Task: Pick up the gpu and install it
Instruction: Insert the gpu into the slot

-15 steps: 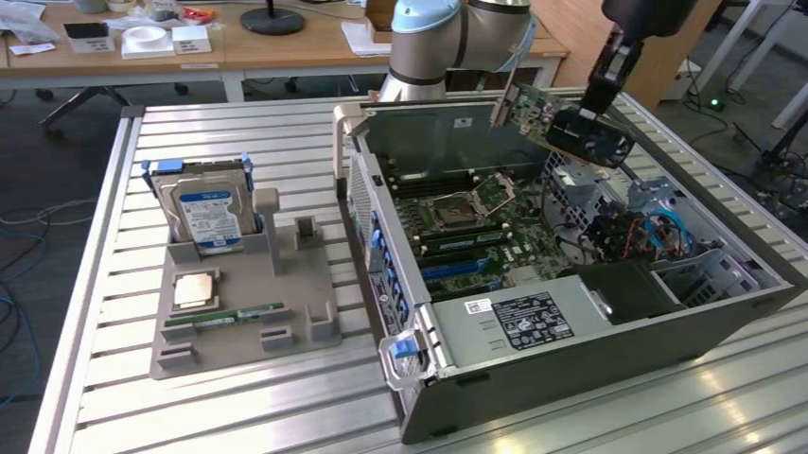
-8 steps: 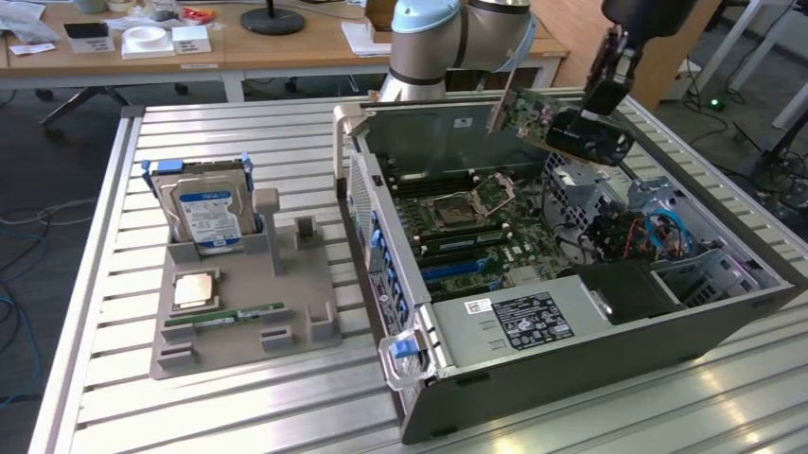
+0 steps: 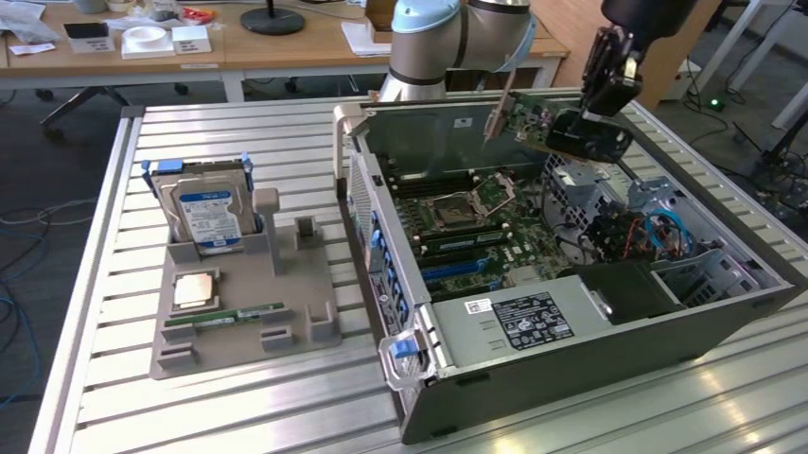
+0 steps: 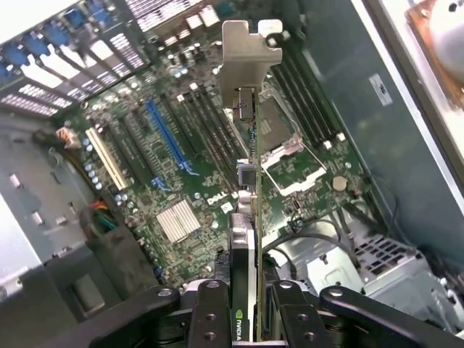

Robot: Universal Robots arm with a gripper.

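**Gpu held over the open case**

The pincer (image 3: pixel 584 121) is clenched on the gpu (image 3: pixel 536 115), gripping its black cooler end. The card hangs in the air above the computer case (image 3: pixel 569 359), clear of the motherboard (image 3: pixel 467 227) inside it and not seated in any slot.

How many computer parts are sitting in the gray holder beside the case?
3: a blue-labelled hard drive upright at the far end, a tan square chip flat before it, and a green memory stick nearest the front. None seems hidden.
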